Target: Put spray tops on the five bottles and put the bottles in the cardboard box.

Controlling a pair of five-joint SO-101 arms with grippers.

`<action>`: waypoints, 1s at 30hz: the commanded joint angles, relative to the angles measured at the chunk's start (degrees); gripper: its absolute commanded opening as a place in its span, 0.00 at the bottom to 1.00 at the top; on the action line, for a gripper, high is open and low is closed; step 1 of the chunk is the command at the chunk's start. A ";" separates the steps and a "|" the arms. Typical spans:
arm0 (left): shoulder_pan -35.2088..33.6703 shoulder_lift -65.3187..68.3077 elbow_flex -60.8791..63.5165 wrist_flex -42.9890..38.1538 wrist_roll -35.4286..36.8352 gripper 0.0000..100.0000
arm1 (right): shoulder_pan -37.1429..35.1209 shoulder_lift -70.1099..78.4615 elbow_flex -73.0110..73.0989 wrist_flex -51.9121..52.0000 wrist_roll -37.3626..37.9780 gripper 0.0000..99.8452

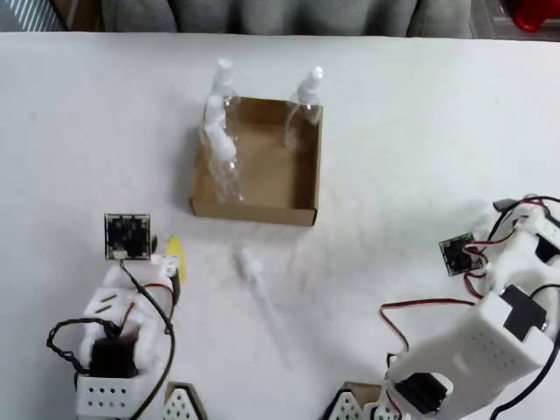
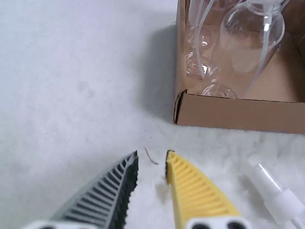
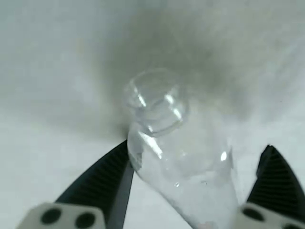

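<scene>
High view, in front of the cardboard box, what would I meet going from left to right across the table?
Left arm's pincer → loose spray top with its tube → right arm, with the right arm's pincer open around a clear bottle.

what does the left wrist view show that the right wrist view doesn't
Only the left wrist view: the brown cardboard box with clear plastic bottles standing inside, a loose white spray top and the left gripper. Only the right wrist view: a clear uncapped bottle at the right gripper. Both: the white table.
</scene>
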State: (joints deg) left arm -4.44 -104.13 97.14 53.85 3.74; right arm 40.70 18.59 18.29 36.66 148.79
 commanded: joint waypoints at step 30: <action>-0.48 -0.40 -0.09 -0.62 0.26 0.11 | -13.49 -33.54 3.96 40.92 -97.23 0.02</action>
State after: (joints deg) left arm -4.44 -104.13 97.14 53.85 3.74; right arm 28.48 -13.05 22.59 75.16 69.76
